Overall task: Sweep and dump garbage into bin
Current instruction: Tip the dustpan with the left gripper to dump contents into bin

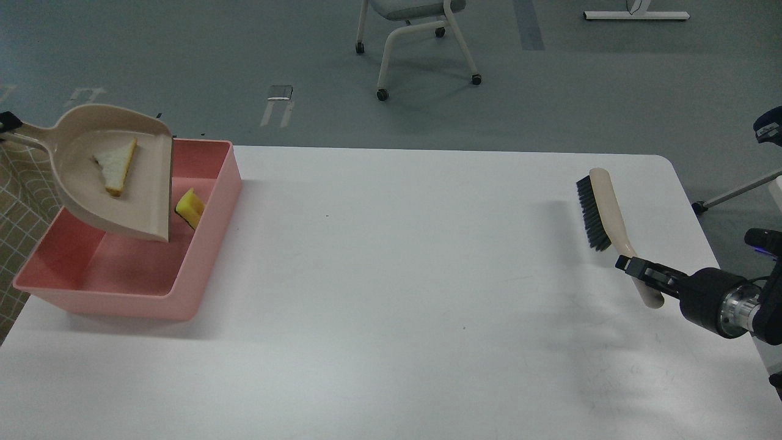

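Note:
The beige dustpan (116,174) hangs tilted over the pink bin (211,256) at the table's left. The white bread-like slice (117,164) still lies in the pan. The yellow sponge chunk (190,208) lies inside the bin by its right wall, just past the pan's lip. Only a black sliver of my left gripper (5,119) shows at the left edge, at the end of the pan's handle, which it holds aloft. My right gripper (636,271) is shut on the handle of the brush (595,205), held over the table's right side.
The white table (391,293) spreads between the bin and the brush. A wheeled chair (421,36) stands on the floor beyond the table's far edge. The table's right edge is close behind my right arm.

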### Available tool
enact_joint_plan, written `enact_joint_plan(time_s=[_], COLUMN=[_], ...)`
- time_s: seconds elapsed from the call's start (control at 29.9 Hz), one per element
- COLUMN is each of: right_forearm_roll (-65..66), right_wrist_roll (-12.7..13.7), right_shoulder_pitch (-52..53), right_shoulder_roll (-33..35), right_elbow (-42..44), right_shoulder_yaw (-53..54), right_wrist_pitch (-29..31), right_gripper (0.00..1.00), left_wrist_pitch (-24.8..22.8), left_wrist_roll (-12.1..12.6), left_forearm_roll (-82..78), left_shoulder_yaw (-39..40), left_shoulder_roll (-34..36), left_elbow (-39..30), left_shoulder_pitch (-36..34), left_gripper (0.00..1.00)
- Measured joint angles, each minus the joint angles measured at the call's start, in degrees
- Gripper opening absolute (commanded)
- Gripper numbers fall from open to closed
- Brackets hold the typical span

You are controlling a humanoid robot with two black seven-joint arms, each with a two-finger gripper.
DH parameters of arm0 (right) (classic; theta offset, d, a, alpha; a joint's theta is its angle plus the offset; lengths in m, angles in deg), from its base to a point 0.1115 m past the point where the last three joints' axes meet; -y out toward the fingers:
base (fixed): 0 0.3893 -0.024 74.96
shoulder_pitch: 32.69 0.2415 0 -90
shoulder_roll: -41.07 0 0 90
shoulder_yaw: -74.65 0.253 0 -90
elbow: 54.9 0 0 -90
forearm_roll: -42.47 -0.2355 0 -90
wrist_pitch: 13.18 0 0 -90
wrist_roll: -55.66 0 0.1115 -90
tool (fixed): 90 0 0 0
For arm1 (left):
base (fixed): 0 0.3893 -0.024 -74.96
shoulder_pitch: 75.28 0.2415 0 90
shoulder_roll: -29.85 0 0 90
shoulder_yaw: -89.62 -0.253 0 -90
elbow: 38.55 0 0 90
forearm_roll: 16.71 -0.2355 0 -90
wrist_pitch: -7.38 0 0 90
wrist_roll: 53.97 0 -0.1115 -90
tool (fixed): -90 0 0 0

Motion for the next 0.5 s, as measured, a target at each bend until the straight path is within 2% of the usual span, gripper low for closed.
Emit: enact_joint_plan(time_s=[0.3, 0.5], right_forearm_roll=[0.0, 0.0], right_wrist_roll=[0.0, 0.0], right_shoulder_pitch=[0.0, -0.4], right_shoulder_roll=[-1.4, -1.3], right_elbow=[0.1, 0.0], right_shoulder_yaw=[0.4, 1.1], right_wrist_pitch=[0.0, 0.0], right_gripper=[0.0, 0.0], left_wrist_pitch=[0.0, 0.0], left_wrist_roll=[0.0, 0.0], left_forearm_roll=[-7.6, -6.9], left_shoulder_yaw=[0.0, 0.1], left_shoulder_roll=[1.2, 1.2], left_elbow=[-4.3, -6.2], left_shoulder_pitch=[-3.6, -10.1], left_gripper=[0.12, 0.12])
